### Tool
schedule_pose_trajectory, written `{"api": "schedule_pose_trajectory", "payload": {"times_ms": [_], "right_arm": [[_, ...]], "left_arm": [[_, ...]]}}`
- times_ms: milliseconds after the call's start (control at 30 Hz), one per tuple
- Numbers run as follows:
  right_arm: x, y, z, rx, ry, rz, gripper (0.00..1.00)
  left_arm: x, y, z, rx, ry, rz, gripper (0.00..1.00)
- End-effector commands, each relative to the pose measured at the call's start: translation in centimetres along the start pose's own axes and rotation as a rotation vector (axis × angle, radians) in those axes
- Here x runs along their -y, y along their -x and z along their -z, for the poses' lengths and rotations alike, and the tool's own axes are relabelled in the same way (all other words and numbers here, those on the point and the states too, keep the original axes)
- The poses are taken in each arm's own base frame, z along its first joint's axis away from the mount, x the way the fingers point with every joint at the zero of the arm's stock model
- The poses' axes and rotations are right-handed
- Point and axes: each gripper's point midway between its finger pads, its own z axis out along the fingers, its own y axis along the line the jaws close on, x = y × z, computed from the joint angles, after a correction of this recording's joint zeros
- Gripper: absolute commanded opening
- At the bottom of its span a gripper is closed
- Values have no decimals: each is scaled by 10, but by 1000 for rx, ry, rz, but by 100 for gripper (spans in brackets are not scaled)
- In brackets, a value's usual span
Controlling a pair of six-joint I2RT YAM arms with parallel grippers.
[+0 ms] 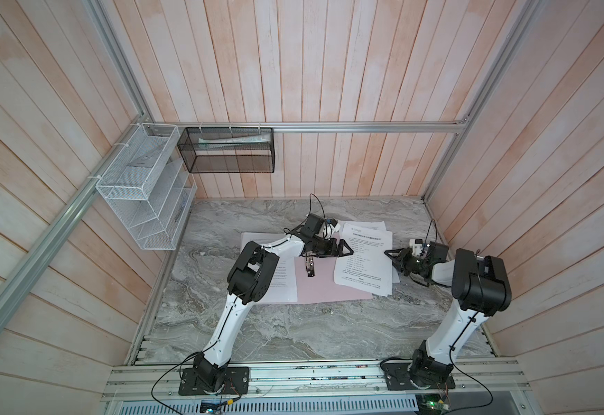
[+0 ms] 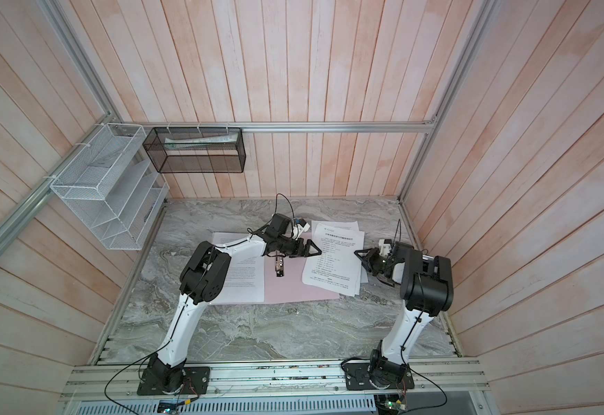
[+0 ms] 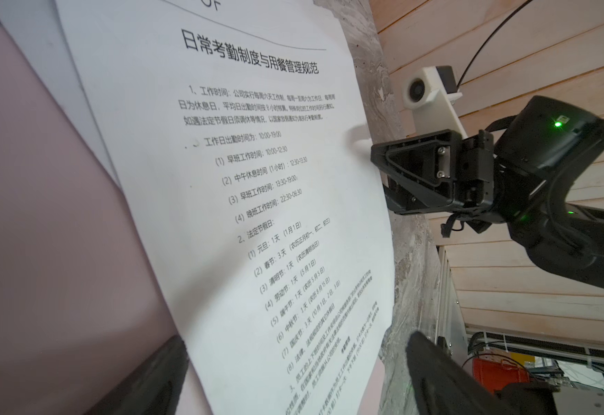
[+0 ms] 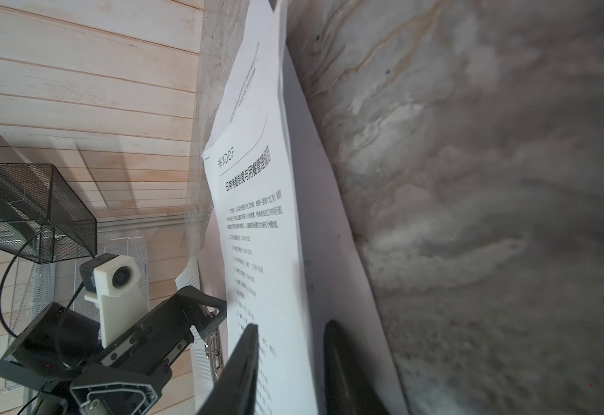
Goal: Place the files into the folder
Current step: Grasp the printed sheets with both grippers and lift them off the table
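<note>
The pale pink folder (image 1: 329, 289) (image 2: 295, 287) (image 3: 41, 215) lies open on the marble table, its metal clip (image 1: 309, 267) (image 2: 279, 267) at the spine. A stack of printed files (image 1: 363, 262) (image 2: 332, 262) (image 3: 257, 215) (image 4: 257, 233) rests half on the folder's right leaf and half on the table. Another white sheet (image 1: 282, 284) (image 2: 243, 280) covers the left leaf. My left gripper (image 1: 347, 249) (image 2: 316, 249) (image 3: 304, 377) hovers open over the right leaf, pointing at the files. My right gripper (image 1: 388, 253) (image 2: 358, 253) (image 4: 293, 363) straddles the stack's right edge, with a gap still between its fingers.
A white wire rack (image 1: 142, 190) (image 2: 106, 194) and a black mesh basket (image 1: 228, 151) (image 2: 196, 151) hang on the back left walls. Wooden walls close in three sides. An aluminium rail (image 1: 311, 377) carrying both arm bases runs along the front.
</note>
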Motion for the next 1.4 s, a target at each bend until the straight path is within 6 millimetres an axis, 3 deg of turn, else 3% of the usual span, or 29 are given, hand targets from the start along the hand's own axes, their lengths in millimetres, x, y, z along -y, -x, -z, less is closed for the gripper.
{"api": "schedule_pose_trajectory", "payload": {"times_ms": [0, 200, 300, 333, 433, 600, 767, 900, 1000, 1167, 1367], "right_arm": [[0, -9, -7, -39, 4, 5, 28], [-4, -18, -16, -80, 20, 9, 24], [-9, -19, -17, -85, 27, 20, 10], [-11, -19, -16, -86, 28, 22, 0], [-21, -16, -13, -80, 43, 39, 0], [-55, -10, -4, -67, 106, 89, 0], [-96, -11, 5, -79, 229, 132, 0], [-127, -14, 12, -103, 342, 148, 0], [-148, -20, 13, -124, 394, 161, 0], [-181, -39, 8, -169, 479, 185, 0], [-197, -62, -4, -239, 518, 177, 0]], "left_arm": [[-39, -36, -6, -75, 99, 113, 97], [-33, -36, -5, -71, 85, 112, 97], [-29, -35, -4, -65, 82, 105, 97], [-28, -34, -3, -63, 86, 103, 97], [-25, -28, 5, -48, 94, 87, 98], [-9, -1, 33, 14, 98, 42, 98], [20, 35, 71, 95, 99, -26, 99], [41, 50, 105, 159, 106, -57, 99], [52, 47, 130, 204, 122, -67, 99], [62, 23, 165, 281, 145, -47, 99], [54, -7, 195, 328, 201, -11, 99]]}}
